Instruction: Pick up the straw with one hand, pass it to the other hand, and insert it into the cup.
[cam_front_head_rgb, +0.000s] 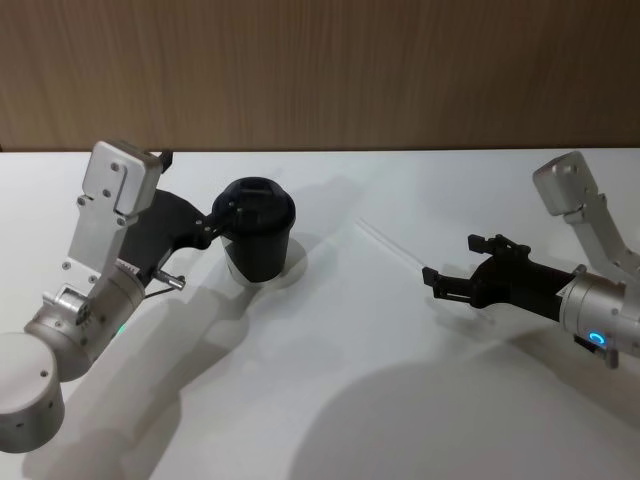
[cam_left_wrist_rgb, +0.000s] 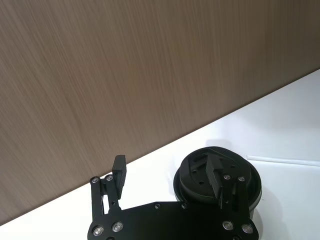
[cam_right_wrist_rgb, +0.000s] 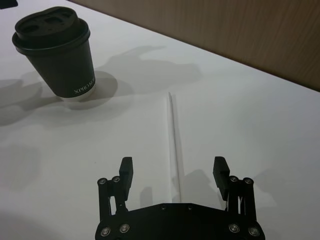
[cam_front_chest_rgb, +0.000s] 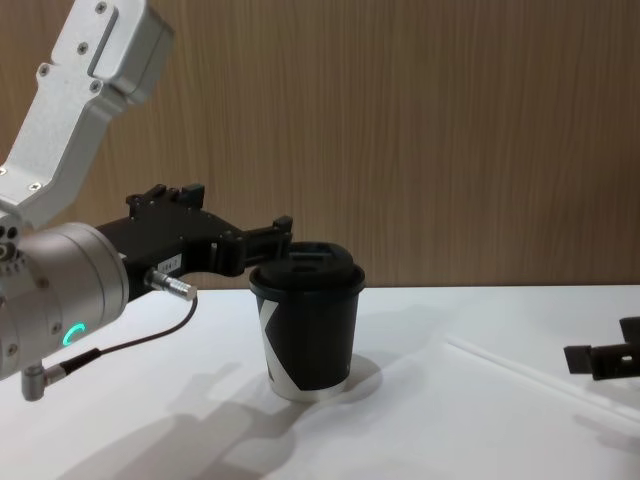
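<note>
Head view: straw (cam_front_head_rgb: 392, 245) lay flat on the table (cam_front_head_rgb: 330, 400), right gripper (cam_front_head_rgb: 448, 258) poised at the end nearest it
Its jaws stood spread and empty astride the straw's line; the left gripper (cam_left_wrist_rgb: 166, 165), also spread and empty, had one finger over the lid (cam_front_head_rgb: 262, 200) of the cup (cam_front_head_rgb: 260, 245), which stood apart from the straw. So thin a straw could roll or skid clear as fingers closed, or tips could scrape the table; the left gripper, that close, could tip the cup
</note>
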